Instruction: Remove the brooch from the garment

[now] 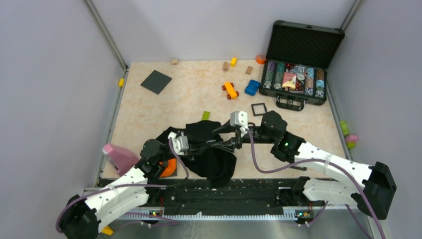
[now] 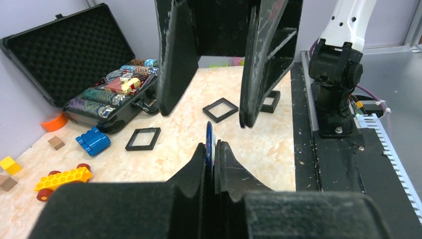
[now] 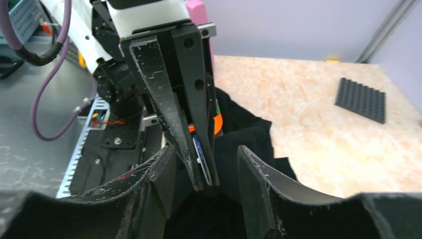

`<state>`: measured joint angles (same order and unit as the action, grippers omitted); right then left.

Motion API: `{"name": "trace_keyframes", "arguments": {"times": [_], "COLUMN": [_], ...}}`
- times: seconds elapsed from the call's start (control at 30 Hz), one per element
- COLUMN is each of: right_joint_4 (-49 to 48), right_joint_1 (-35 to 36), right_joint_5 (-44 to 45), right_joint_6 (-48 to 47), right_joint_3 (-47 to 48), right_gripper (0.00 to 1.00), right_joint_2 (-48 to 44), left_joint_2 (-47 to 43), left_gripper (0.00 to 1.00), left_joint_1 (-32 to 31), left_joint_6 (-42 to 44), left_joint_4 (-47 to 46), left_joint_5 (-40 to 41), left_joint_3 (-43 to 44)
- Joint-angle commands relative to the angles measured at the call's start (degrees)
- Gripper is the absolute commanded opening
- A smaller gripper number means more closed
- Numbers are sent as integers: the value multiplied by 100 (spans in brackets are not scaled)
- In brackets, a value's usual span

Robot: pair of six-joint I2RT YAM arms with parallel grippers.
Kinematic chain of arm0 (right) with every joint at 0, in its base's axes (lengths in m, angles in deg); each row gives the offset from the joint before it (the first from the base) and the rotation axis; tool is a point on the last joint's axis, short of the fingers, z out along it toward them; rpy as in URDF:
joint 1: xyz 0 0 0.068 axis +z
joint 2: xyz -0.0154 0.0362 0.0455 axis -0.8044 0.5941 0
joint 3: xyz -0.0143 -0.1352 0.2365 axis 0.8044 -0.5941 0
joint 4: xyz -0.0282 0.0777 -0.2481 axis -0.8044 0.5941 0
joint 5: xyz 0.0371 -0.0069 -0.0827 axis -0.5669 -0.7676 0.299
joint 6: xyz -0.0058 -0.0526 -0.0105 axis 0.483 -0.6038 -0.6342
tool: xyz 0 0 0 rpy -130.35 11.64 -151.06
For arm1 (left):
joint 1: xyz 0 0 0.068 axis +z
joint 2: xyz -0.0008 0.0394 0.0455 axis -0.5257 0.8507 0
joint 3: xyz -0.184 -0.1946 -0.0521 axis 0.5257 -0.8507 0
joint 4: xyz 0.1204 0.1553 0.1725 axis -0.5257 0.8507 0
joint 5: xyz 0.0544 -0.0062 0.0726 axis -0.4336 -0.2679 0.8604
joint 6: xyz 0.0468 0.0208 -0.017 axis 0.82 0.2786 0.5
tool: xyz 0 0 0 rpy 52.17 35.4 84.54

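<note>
Near the table's (image 1: 189, 94) front edge, top view: left gripper (image 1: 201, 146) and right gripper (image 1: 225, 141) are hovering over the black garment (image 1: 214, 162). Left wrist: left gripper is pinching the brooch (image 2: 209, 139) edge-on, seemingly clear of cloth. Right wrist: right gripper is gaping, empty. Detaching likely done; setting aside remaining.

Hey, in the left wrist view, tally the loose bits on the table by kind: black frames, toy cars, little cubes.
Black frames: 3
Toy cars: 2
Cubes: 3
Total: 8
</note>
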<state>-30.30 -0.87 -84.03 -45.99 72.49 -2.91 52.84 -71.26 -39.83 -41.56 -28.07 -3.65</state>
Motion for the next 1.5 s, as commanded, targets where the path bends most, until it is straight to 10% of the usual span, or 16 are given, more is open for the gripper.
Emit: {"name": "trace_keyframes", "arguments": {"times": [0.0, 1.13, 1.3, 1.4, 1.47], "right_joint_4": [-448, -400, -128, -299, -428], "right_joint_1": [-61, -211, -152, -145, -150], "right_joint_5": [396, -718, -621, -28, 477], "right_joint_6": [178, -30, -281, -319, -384], "right_joint_3": [-15, -53, 57, -87, -226], "right_gripper": [51, 16, 0, 0, 0], "right_joint_2": [-432, 7, 8, -258, -520], "left_joint_2": [-100, -98, -153, -338, -625], "left_gripper": [2, 12, 43, 91, 94], "left_joint_1": [-8, -8, -13, -9, 0], "left_joint_6": [-66, -390, -450, -716, -983], "left_joint_4": [-267, -106, -145, -80, 62], "left_joint_5": [81, -483, -270, 413, 1028], "left_joint_3": [30, 346, 303, 212, 41]}}
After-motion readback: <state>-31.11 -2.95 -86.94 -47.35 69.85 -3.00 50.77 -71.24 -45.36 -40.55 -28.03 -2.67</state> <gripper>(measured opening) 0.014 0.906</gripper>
